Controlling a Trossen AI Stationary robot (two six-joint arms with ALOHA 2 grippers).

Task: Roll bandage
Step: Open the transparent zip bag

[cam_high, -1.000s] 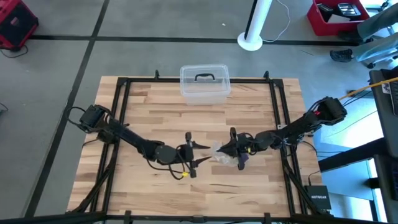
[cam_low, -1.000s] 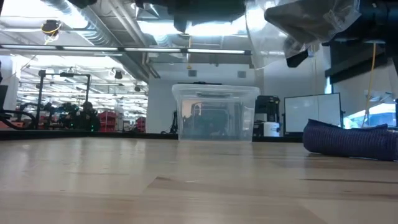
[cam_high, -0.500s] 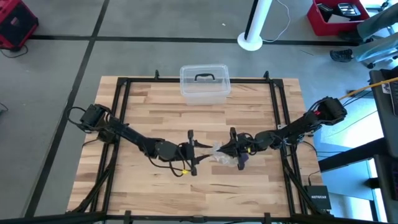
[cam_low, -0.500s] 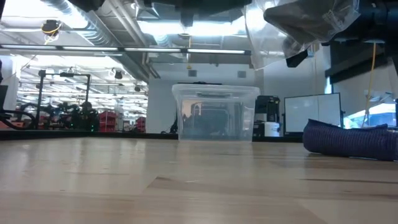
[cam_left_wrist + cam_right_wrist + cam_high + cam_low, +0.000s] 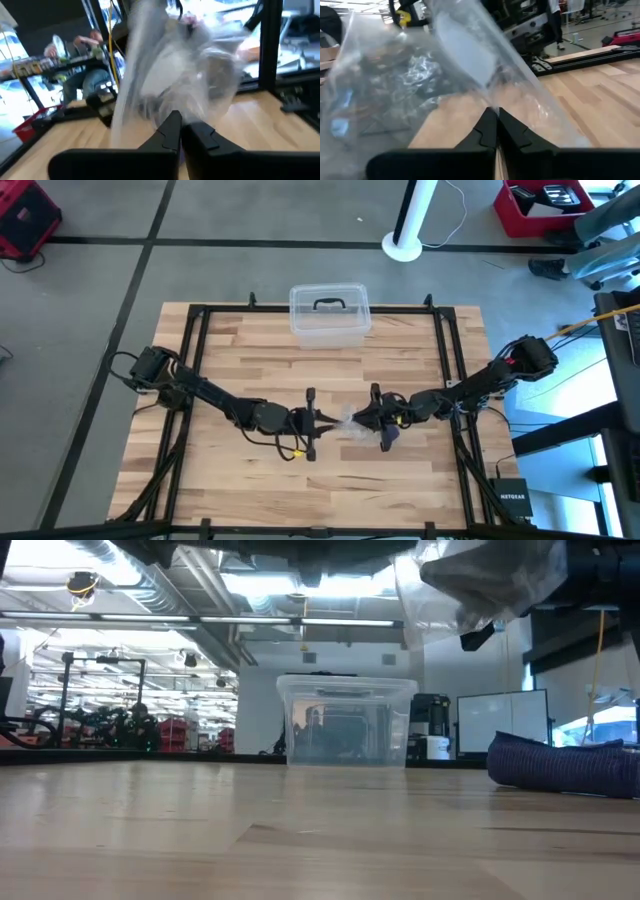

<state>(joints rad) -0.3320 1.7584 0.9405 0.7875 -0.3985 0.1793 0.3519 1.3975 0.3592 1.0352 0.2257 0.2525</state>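
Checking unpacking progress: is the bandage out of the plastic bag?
Out. The bandage lies on the table, while both grippers, left and right, hold the bag in the air.

Wooden table: box, bandage.

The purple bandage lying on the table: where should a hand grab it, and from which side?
The bandage lies as a low, long heap on the table. It is probably best pinched at its rounded end from straight above, fingers across its narrow width. The left hand and right hand are mid-table at the raised clear bag.
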